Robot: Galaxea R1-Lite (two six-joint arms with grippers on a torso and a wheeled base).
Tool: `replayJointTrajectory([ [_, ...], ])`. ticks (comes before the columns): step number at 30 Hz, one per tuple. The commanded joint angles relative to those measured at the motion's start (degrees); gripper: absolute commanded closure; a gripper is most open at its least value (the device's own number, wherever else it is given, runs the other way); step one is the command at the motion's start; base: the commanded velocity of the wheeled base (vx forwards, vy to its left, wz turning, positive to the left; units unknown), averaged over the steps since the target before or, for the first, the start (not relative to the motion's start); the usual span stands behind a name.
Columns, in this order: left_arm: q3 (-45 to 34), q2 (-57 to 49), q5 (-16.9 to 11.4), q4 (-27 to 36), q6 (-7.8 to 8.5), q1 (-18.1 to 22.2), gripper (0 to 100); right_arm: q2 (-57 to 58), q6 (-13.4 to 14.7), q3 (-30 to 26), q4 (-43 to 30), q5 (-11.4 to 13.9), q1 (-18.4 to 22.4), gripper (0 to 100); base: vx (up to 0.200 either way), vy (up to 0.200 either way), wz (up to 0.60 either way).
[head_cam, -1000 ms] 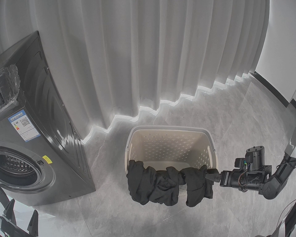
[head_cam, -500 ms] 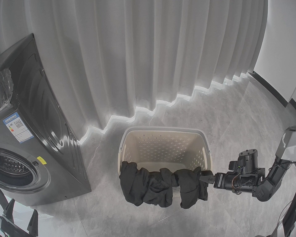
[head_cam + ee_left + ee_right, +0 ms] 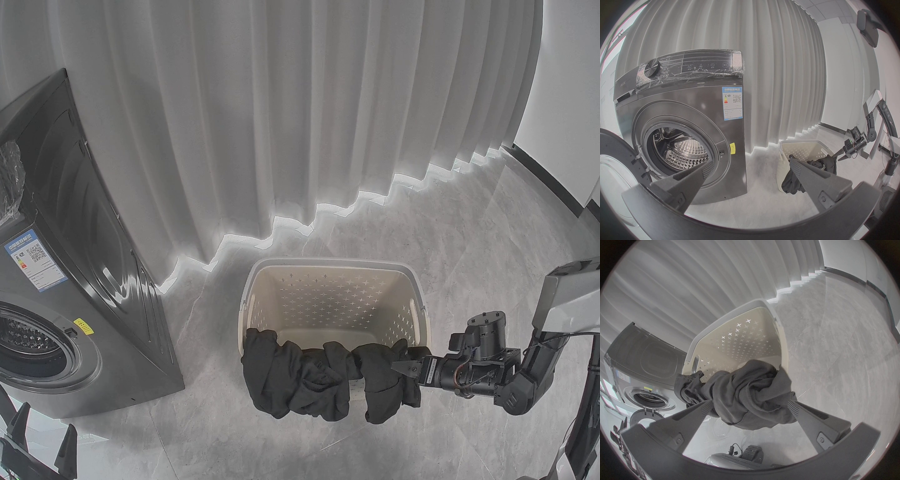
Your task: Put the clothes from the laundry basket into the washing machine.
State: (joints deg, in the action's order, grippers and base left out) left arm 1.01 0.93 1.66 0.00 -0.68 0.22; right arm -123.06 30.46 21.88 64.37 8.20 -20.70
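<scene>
Right gripper (image 3: 405, 367), lower right: advanced left since 0.5 s ago. Fingers spread, end of crumpled black garment (image 3: 312, 382) between them, draped over rim of cream perforated plastic laundry basket (image 3: 331, 265).

At lower right, the right arm (image 3: 494, 374) has a black wrist under a cylindrical motor, thin cables and a silver-grey upper link. The left claw (image 3: 749, 162) and right claw (image 3: 748, 404) have dark grey tapered fingers (image 3: 818, 184) with ribbed tips and one screw each.

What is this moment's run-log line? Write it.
right tool: open, at black crumpled garment | garment: draped over beige plastic laundry basket rim | left tool: open
</scene>
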Motion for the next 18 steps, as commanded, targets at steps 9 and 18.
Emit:
replayJointTrajectory([
  [9,-0.92,-0.57,0.01,0.00,-0.20,0.04,0,-4.11,1.79,2.46,0.41,-0.21,-2.86,0,0.000,0.000,0.00],
  [18,-0.92,-0.57,0.01,0.00,-0.20,0.04,0,-4.90,1.88,2.99,0.41,-0.21,-2.86,100,0.000,0.000,0.00],
])
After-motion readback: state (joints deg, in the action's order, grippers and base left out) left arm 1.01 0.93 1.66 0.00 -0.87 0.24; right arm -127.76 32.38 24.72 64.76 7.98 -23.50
